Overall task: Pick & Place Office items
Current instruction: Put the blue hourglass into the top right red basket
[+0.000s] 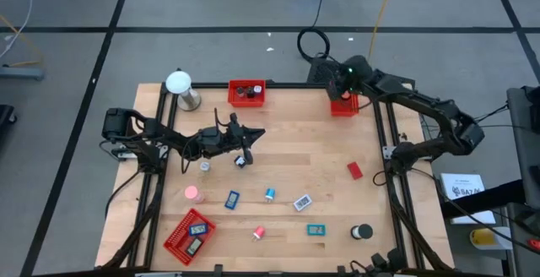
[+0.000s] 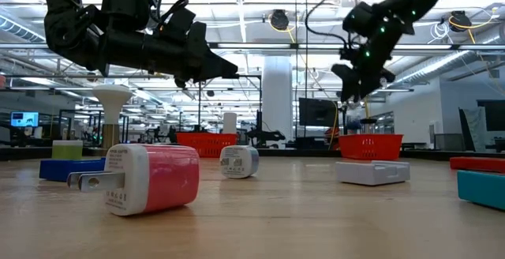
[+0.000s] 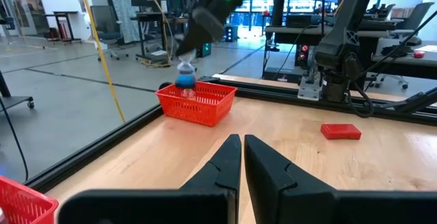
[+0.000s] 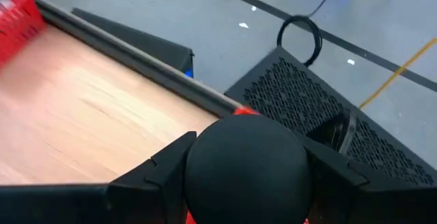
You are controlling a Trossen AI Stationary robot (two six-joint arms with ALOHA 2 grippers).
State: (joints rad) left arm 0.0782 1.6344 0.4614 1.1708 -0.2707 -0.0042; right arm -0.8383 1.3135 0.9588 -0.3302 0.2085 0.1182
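Hanging over the small red mesh tray [image 1: 343, 105] at the table's far right corner, a clear bottle or jar, blue-banded in the left wrist view, sits clamped between the right gripper's [image 1: 341, 90] fingers, so the placing step looks in hand; next, lower and let go inside the rim. Other office items lie scattered near the front edge. The left gripper [image 1: 251, 136] hovers mid-table, fingers [image 3: 225, 162] pressed together, empty.

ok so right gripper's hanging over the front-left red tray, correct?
No. The right gripper hangs over the back-right red tray, not the front-left red tray. The high view shows it.
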